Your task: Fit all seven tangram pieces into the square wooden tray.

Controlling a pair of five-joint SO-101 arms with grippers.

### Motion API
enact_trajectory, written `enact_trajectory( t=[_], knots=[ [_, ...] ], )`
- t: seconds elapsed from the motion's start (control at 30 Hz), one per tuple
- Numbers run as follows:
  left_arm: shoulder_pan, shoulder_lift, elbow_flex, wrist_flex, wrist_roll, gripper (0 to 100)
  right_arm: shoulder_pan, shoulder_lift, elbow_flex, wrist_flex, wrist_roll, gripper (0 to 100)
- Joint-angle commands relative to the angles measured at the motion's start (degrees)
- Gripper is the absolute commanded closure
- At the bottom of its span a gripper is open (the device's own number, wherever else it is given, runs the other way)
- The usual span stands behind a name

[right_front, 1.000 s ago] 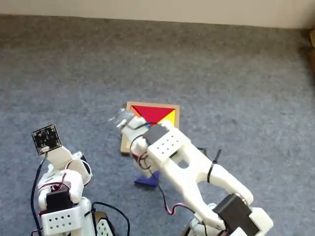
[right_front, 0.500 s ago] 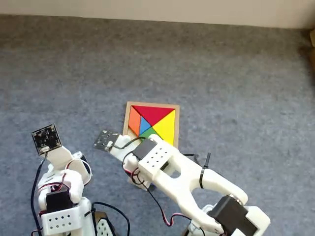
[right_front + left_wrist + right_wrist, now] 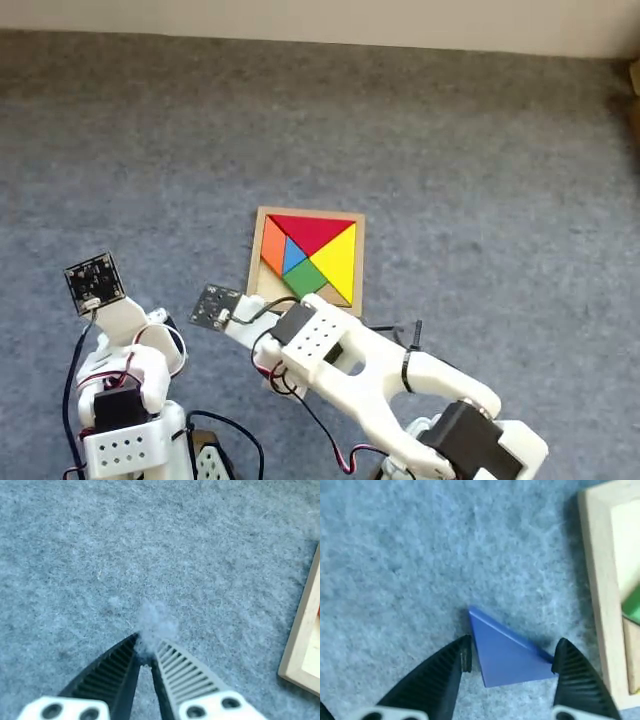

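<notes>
The square wooden tray (image 3: 310, 211) lies near the middle of the grey, felt-covered counter (image 3: 480, 150), six pieces seated inside it. The red triangle (image 3: 312, 232) fills the tray's 12 o'clock side and the yellow triangle (image 3: 340, 262) its 3 o'clock side. The orange piece (image 3: 272, 250) sits at 9 o'clock, and the small light-blue triangle (image 3: 293, 257) is wedged between orange and red. The green square (image 3: 303, 277) is toward 6 o'clock, with bare wood showing at the tray's 7 o'clock corner.

The right arm (image 3: 345, 365) leans in from 5 o'clock of the tray, its wrist low over the counter just off the tray's 6 o'clock edge. The right tool (image 3: 514, 656) stands wide, straddling the dark-blue triangle (image 3: 502, 650), which lies flat on the felt. The triangle is just beside the tray's outer rim (image 3: 597, 580) but apart from it. Each black fingertip (image 3: 462, 657) sits close against a side of the piece; whether they press on it cannot be told.

The left arm (image 3: 125, 400) stands at 8 o'clock of the tray. The left tool (image 3: 146, 647) is narrow, its tips all but meeting over bare felt and holding nothing, with a corner of the tray (image 3: 302, 645) near it.
</notes>
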Motion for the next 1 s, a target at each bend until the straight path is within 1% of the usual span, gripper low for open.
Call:
enact_trajectory(
  t=[0.0, 0.17, 0.27, 0.37, 0.43, 0.77, 0.83, 0.87, 0.97],
  knots=[
    [-0.75, -1.36, 1.19, -0.44, 0.44, 99, 2.42, -0.31, 0.22, -3.21, 0.70, 73.8],
    [-0.75, -1.36, 1.19, -0.44, 0.44, 99, 5.41, -0.40, 0.22, -3.65, 0.18, 74.5],
    [-0.75, -1.36, 1.19, -0.44, 0.44, 99, 8.04, -0.40, -0.04, -3.91, -0.35, 80.2],
    [-0.75, -1.36, 1.19, -0.44, 0.44, 99, 9.89, -0.40, -0.31, -3.91, -7.56, 83.9],
    [-0.75, -1.36, 1.19, -0.44, 0.44, 99, 10.07, -0.40, -0.40, -3.91, -12.31, 83.9],
    [-0.75, -1.36, 1.19, -0.44, 0.44, 99, 9.98, -0.57, -2.42, -3.65, -29.63, 83.9],
    [-0.75, -1.36, 1.19, -0.44, 0.44, 99, 10.15, -1.10, -3.65, -3.38, -30.42, 83.9],
    [-0.75, -1.36, 1.19, -0.44, 0.44, 99, 10.15, -1.10, -4.35, -2.07, -29.45, 83.9],
    [-0.75, -1.36, 1.19, -0.44, 0.44, 99, 9.80, -1.10, -7.43, 2.59, -23.30, 83.7]
  ],
)
